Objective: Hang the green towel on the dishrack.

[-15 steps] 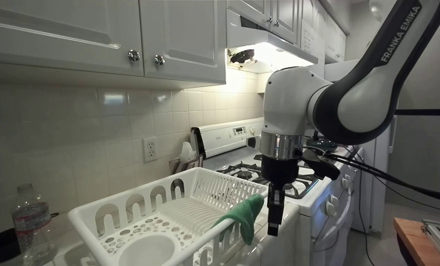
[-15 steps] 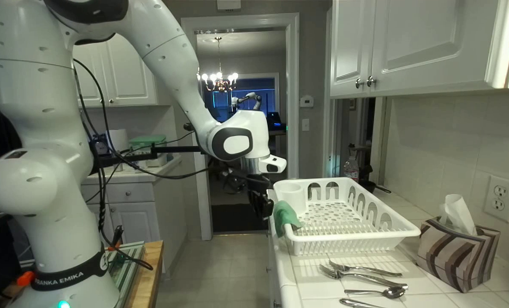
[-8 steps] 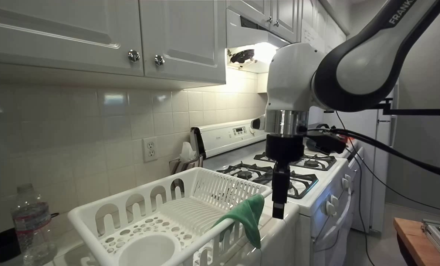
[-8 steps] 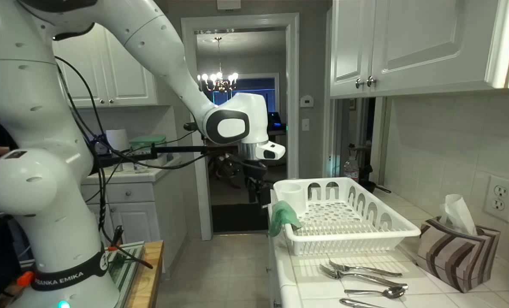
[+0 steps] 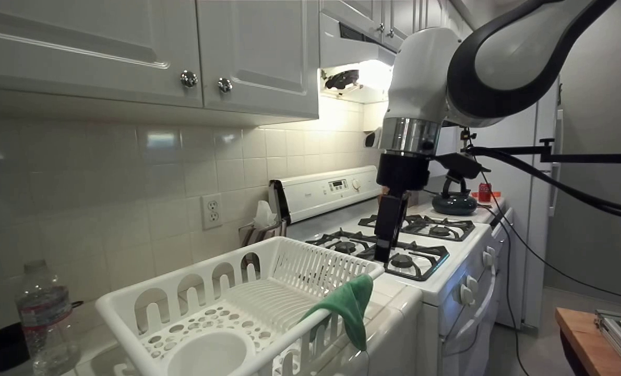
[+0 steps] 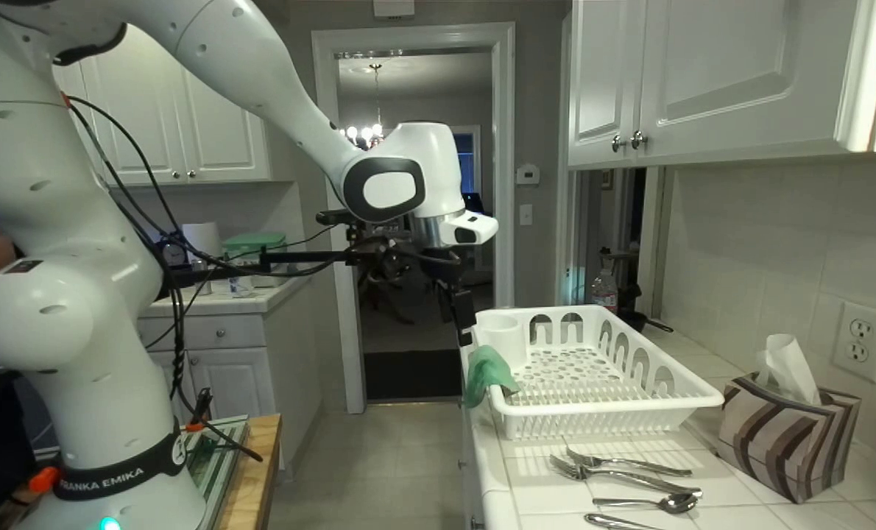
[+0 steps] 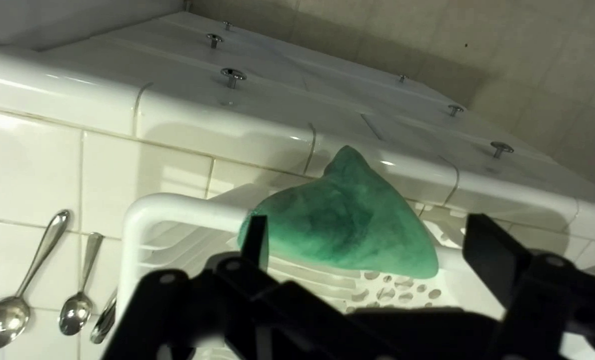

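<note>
Draped over the rim of the white dishrack (image 5: 289,335) is the green towel (image 5: 349,308), part of it hanging down the outer side by the counter edge. In an exterior view the towel (image 6: 488,372) sits at the rack's near corner, beside the white cup holder. My gripper (image 5: 382,255) is raised above the towel and apart from it. Seen from the wrist, the fingers (image 7: 255,240) stand wide apart and the towel (image 7: 342,220) lies beyond them on the rim; the gripper (image 7: 365,225) holds nothing.
Forks and spoons (image 6: 633,482) lie on the tiled counter beside a striped tissue box (image 6: 788,434). A plastic bottle (image 5: 47,318) stands at the rack's far end. The gas stove (image 5: 402,261) adjoins the counter, with white cabinets (image 5: 258,57) overhead.
My gripper has risen from beside the towel and tilted slightly. The towel's outer corner has settled, hanging a little lower over the rim; the dishrack has stayed put.
</note>
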{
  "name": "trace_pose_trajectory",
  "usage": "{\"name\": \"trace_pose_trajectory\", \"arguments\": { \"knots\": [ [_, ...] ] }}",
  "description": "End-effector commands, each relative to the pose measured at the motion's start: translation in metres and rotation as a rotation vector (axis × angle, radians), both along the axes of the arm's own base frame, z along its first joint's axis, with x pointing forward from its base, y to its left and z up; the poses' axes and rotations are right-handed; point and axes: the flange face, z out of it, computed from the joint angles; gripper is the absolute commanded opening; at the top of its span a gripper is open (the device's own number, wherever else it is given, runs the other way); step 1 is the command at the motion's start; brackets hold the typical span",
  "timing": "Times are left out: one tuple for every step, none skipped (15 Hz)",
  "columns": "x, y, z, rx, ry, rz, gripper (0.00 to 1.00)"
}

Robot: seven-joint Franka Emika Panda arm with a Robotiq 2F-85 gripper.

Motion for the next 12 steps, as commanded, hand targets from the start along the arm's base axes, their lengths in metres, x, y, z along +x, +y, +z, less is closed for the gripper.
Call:
{"name": "trace_pose_trajectory", "arguments": {
  "knots": [
    [-0.0065, -0.0123, 0.0162, 0.023, -0.049, -0.067, 1.0],
    [-0.0057, -0.0155, 0.0175, 0.031, -0.054, -0.099, 1.0],
    [0.0015, -0.0107, 0.0122, 0.009, -0.03, -0.048, 1.0],
    [0.0018, -0.0132, 0.0142, 0.012, -0.035, -0.063, 1.0],
    [0.0019, -0.0146, 0.0152, 0.013, -0.038, -0.071, 1.0],
    [0.002, -0.015, 0.0155, 0.014, -0.039, -0.074, 1.0],
    [0.002, -0.015, 0.0156, 0.014, -0.039, -0.075, 1.0],
    [0.0021, -0.015, 0.0156, 0.014, -0.039, -0.076, 1.0],
    [0.0021, -0.015, 0.0156, 0.014, -0.039, -0.076, 1.0],
    [0.0021, -0.015, 0.0156, 0.014, -0.04, -0.076, 1.0],
    [0.0021, -0.015, 0.0156, 0.014, -0.04, -0.076, 1.0],
    [0.0021, -0.015, 0.0156, 0.014, -0.04, -0.076, 1.0]
  ]
}}
